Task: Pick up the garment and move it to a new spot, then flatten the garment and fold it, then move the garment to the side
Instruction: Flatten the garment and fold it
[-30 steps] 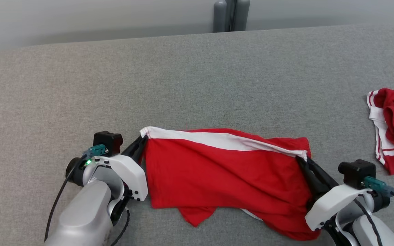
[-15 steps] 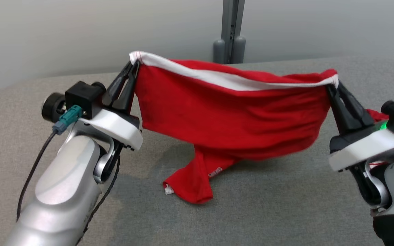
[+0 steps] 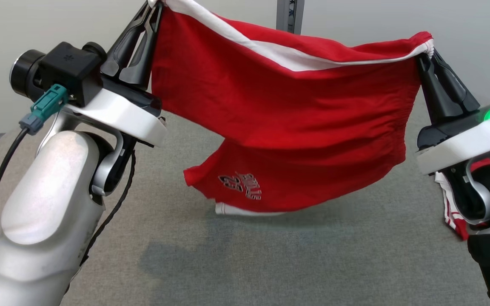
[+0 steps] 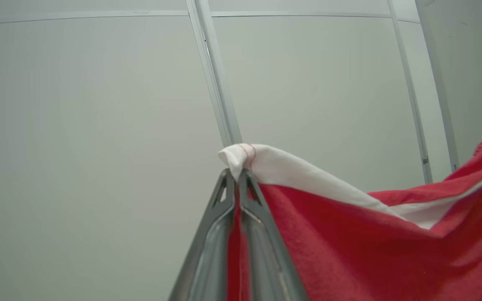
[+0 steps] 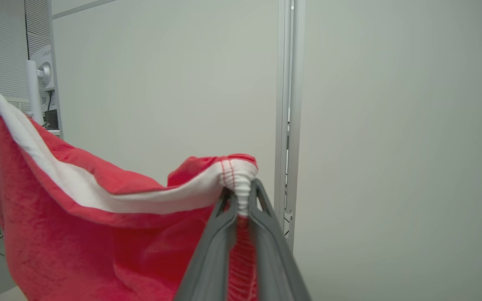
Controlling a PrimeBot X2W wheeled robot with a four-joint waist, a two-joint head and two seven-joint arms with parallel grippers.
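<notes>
Raised off the grey counter (image 3: pixel 270 263) within the past second, the red basketball shorts (image 3: pixel 296 127) now hang across the upper frame, hem clear of the surface. The left end effector (image 3: pixel 152 8) and right end effector (image 3: pixel 427 57) each pinch a waistband corner, jaws nearly closed. The carry should go best with both corners level and taut, steering wide of the second red garment (image 3: pixel 452 210) at lower right.

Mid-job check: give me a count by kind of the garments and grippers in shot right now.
Garments: 2 (red shorts with a white waistband, held up between both grippers; crumpled red-and-white garment on the grey fabric table, partly hidden behind the right arm)
Grippers: 2 (left gripper and right gripper, each shut on one end of the waistband)
Total: 4
</notes>
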